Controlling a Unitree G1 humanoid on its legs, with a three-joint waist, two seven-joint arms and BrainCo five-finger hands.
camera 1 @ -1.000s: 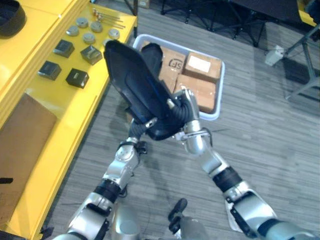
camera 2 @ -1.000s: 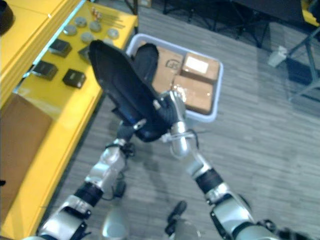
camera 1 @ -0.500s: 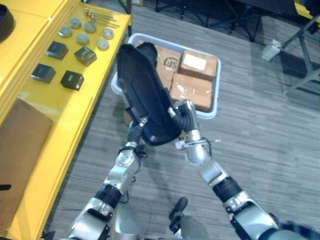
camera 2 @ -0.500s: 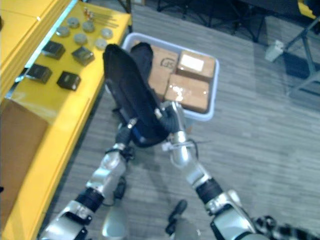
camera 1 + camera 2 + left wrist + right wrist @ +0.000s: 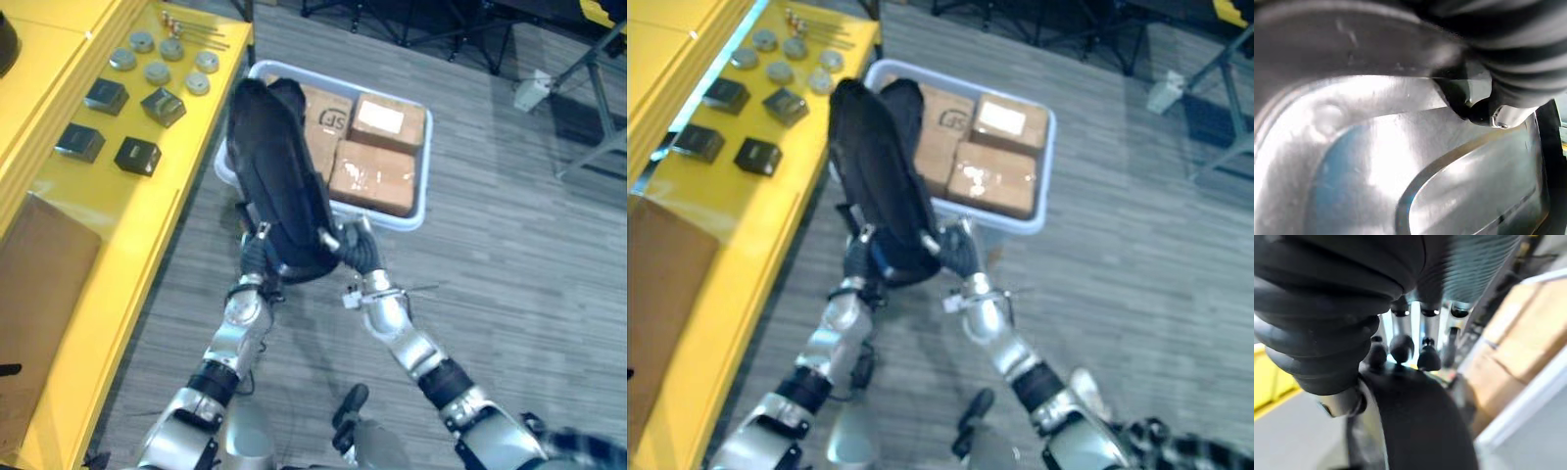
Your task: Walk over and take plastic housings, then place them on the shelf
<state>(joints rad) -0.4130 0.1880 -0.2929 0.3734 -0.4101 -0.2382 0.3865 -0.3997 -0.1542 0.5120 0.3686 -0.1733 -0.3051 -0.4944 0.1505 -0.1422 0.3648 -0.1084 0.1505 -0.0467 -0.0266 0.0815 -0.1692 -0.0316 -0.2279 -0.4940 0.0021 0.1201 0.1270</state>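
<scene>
The right hand (image 5: 355, 253) is opening its fingers on the black plastic housing (image 5: 279, 166) at its base; the left hand (image 5: 255, 259) is hiding its fingers, so its grip cannot be told. Held up in the air, the tall housing is not toppling

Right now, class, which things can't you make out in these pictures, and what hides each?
Left hand: its grip, eye views, behind the black housing.
Right hand: its fingers, eye views, behind the housing.
Dark object in the tray: housing overlaps it.
Brown board: cut by the left eye view's edge.
</scene>
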